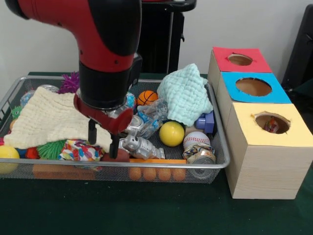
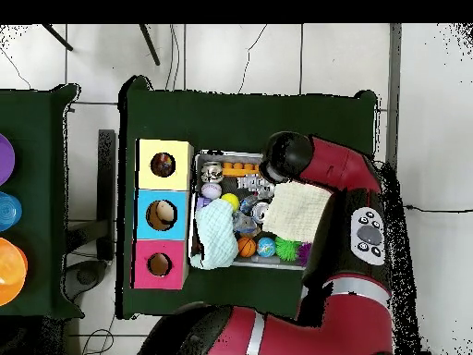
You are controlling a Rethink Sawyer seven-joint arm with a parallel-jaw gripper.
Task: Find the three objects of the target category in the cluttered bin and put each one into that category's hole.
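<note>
The wire-mesh bin (image 1: pixel 219 155) holds a heap of toys and cloths; it also shows in the overhead view (image 2: pixel 197 181). One printed fabric bundle (image 1: pixel 80 150) lies at the bin's front, beside the cream cloth (image 1: pixel 49 117). No other printed bundle shows in the bin. My gripper (image 1: pixel 102 142) hangs open and empty just above and to the right of that bundle, one black finger (image 1: pixel 91 132) over its edge. The yellow-topped box's hole (image 1: pixel 272 122) is right of the bin, with something reddish inside; it also shows in the overhead view (image 2: pixel 163 165). There my arm (image 2: pixel 288 155) hides the gripper.
A mint-green cloth (image 1: pixel 186 93), yellow ball (image 1: pixel 171 133), baseball (image 1: pixel 196 139), silver toy robot (image 1: pixel 137 146), tin can (image 1: pixel 199 154) and green spiky ball (image 1: pixel 51 149) crowd the bin. Blue-topped (image 1: pixel 253 87) and red-topped (image 1: pixel 239 59) boxes stand behind the yellow one.
</note>
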